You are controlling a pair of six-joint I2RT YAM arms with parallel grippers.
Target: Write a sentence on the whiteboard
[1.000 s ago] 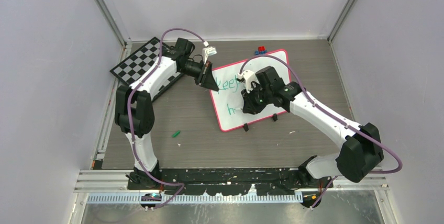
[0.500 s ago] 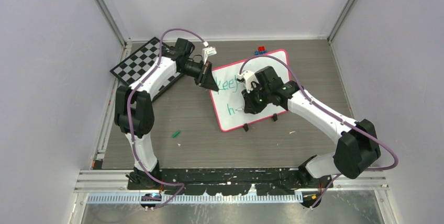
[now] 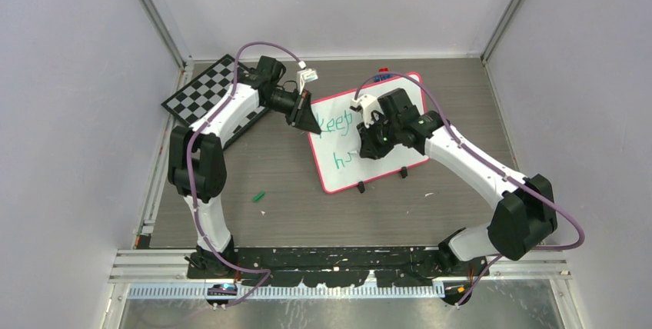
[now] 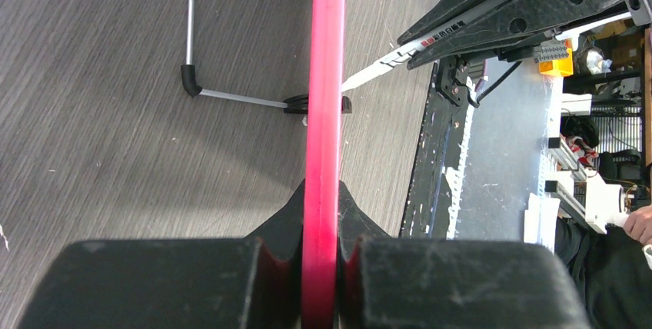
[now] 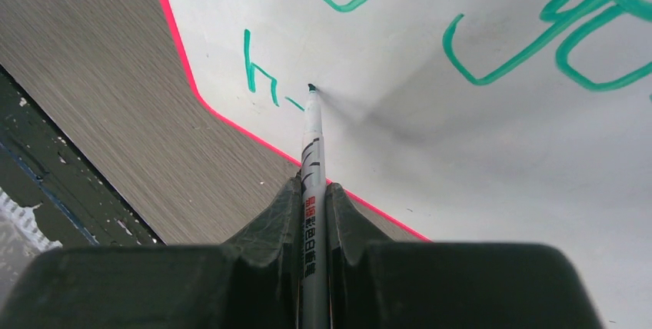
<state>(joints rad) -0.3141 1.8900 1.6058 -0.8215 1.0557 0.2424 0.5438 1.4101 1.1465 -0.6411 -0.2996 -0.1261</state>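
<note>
The whiteboard (image 3: 388, 171) stands tilted on the table, white with a red-pink rim (image 4: 327, 75). My left gripper (image 3: 310, 123) is shut on the rim at the board's left edge (image 4: 321, 214). My right gripper (image 3: 369, 147) is shut on a grey marker (image 5: 311, 152), and the marker's green tip touches the board face (image 5: 477, 167). The sentence shows as green lettering: "keep" (image 3: 336, 123) on the upper line, and below it an "h" (image 5: 257, 71) with a short stroke running to the tip. The right arm hides the rest of the upper line.
A black-and-white chessboard (image 3: 204, 91) lies at the far left under the left arm. A green marker cap (image 3: 259, 197) rests on the table near the left arm. Small red and blue pieces (image 3: 382, 74) sit behind the board. Two black feet (image 3: 360, 187) prop its near edge.
My right gripper has moved the marker a little away and to the right across the board, leaving a new short stroke after the "h". The left gripper keeps its hold, unmoved.
</note>
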